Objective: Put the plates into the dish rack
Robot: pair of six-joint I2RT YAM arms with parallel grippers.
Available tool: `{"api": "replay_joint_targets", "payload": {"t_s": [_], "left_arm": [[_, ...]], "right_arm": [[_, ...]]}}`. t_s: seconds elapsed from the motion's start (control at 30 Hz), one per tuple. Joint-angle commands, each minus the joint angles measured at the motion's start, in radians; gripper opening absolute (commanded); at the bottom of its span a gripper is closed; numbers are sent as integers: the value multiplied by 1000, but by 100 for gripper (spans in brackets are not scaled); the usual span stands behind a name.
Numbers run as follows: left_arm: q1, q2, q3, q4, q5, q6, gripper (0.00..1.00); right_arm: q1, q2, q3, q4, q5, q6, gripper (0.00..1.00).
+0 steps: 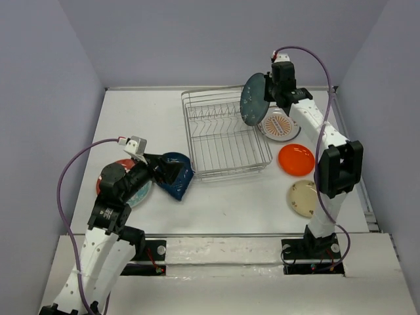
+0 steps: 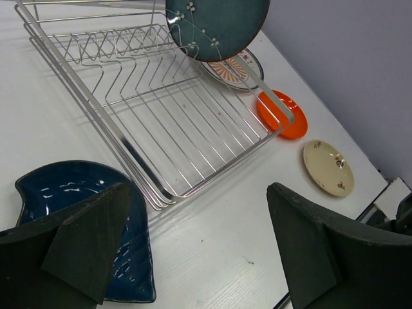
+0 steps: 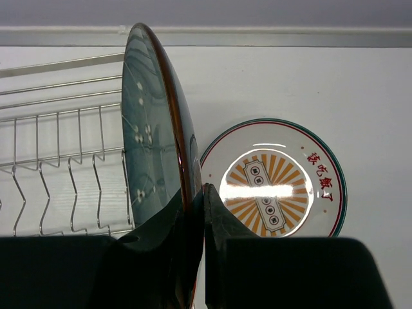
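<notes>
While the right hand clamps the dark teal round plate upright on edge above the far right corner of the silver wire dish rack, the left hand gapes wide over the dark blue plate on the white counter.

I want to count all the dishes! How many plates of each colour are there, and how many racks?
dark teal plate: 1
white plate with orange stripes: 1
orange plate: 1
cream plate: 1
dark blue plate: 1
red plate: 1
light teal plate: 1
dish rack: 1
Total: 8 things, 7 of them plates
</notes>
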Motion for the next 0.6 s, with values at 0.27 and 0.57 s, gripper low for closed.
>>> {"api": "replay_joint_targets", "payload": {"t_s": [0.27,0.57], "left_arm": [[-2,-40,16,-23,-153,-10,99],[-2,-50,54,-69,-220,-4,99]], "right_arm": [[136,14,49,134,201,-112,36],[156,-59,74,70,169,-103,63]]}}
